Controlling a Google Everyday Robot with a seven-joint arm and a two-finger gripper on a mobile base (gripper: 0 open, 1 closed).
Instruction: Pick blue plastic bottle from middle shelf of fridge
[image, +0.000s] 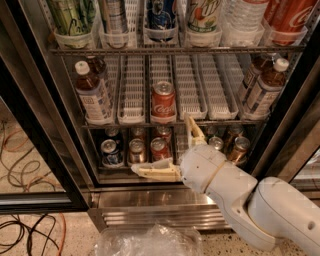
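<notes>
The fridge (150, 210) stands open in front of me. On its middle shelf (187, 90), in the white lane trays, a blue plastic bottle (93, 94) with dark drink and a white cap stands at the far left. A similar bottle (261, 89) stands at the far right. A red cola can (163, 101) stands in the middle lane. My gripper (162, 144) is open and empty, below the shelf's front edge and in front of the lower rack. One finger points left and the other points up, just right of the cola can.
The top shelf (175, 50) carries large bottles and cans. Several small cans (136, 150) stand on the lower rack behind the gripper. Black door frames (40, 150) flank the opening. Clear plastic wrap (147, 241) lies at the base, and cables (25, 230) lie on the floor at left.
</notes>
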